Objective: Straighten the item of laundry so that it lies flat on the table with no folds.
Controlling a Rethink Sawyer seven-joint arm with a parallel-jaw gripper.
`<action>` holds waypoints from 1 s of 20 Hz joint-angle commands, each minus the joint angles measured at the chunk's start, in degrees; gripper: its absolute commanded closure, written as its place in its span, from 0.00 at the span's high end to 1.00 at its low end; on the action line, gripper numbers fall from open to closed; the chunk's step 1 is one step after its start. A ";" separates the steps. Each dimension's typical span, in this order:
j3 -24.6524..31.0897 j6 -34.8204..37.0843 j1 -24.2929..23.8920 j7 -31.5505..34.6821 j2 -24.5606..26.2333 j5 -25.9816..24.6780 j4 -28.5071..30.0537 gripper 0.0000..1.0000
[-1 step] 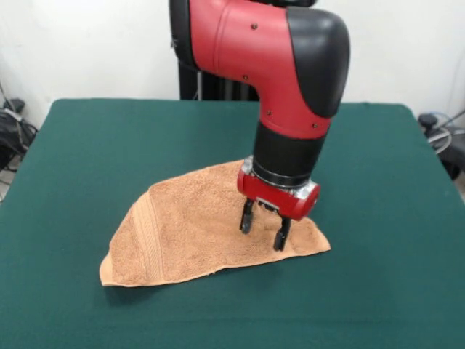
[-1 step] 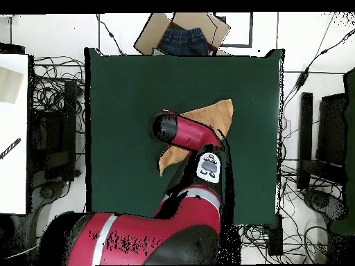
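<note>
We see a cardboard box (image 2: pixel 182 33) holding blue jeans (image 2: pixel 184 41) beyond the table's far edge from the hand, tangled cables (image 2: pixel 55 90) on the floor off to both sides, a white board (image 2: pixel 12 135) well apart

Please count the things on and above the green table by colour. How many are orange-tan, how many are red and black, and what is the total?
Orange-tan: 1, the folded terry-cloth towel lying on the dark green felt table.
Red and black: 1, the robot arm, whose gripper hangs open over the towel.
Total: 2
</note>
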 commanded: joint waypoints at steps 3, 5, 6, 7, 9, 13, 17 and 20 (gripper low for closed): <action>1.21 0.97 3.90 7.78 2.47 -0.84 -2.02 1.00; 1.12 1.76 4.34 8.13 2.11 -0.44 -1.93 1.00; 1.06 1.99 4.74 8.49 1.87 -0.17 -1.79 1.00; 1.09 2.18 5.01 8.75 1.70 0.05 -1.65 1.00; 1.06 2.58 5.52 9.20 1.36 0.44 -1.45 1.00; 1.65 3.09 4.93 8.34 1.23 0.41 -1.66 1.00; 2.35 2.21 4.20 7.67 1.55 0.16 -1.64 1.00; 3.14 1.62 3.56 7.23 0.90 -0.09 -0.65 1.00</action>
